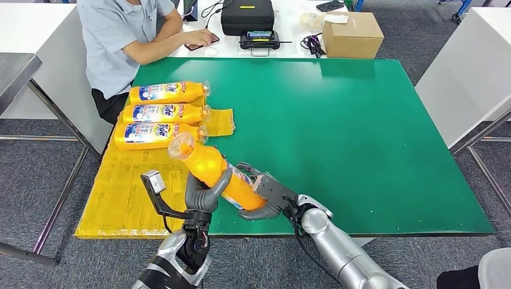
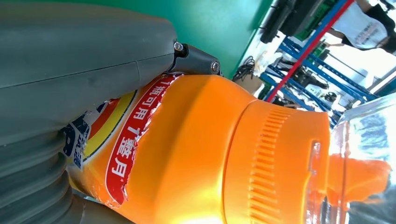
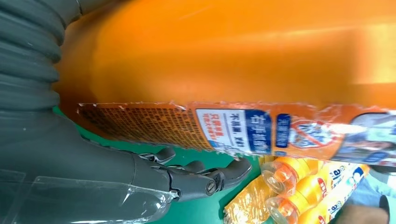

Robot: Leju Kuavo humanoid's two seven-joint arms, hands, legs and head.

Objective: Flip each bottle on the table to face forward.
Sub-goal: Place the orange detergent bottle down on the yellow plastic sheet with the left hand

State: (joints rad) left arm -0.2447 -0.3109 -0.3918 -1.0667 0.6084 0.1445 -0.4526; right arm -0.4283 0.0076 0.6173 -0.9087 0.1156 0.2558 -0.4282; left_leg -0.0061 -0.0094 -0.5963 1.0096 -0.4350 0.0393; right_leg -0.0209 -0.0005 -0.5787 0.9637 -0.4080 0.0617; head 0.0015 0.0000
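Observation:
An orange Tide bottle with a clear cap is lifted off the green table, tilted, cap toward the far left. My left hand wraps its middle and my right hand cups its base end. The left wrist view has the bottle from close up, with its red label edge and ribbed orange collar. In the right wrist view the bottle's back label faces the camera, above my right hand's fingers. Three more Tide bottles lie side by side on a yellow sheet, front labels up.
A person sits at the table's far left corner with a hand by a phone. A cardboard box, a black case and cables lie on the white table behind. Bare green surface spreads to the right.

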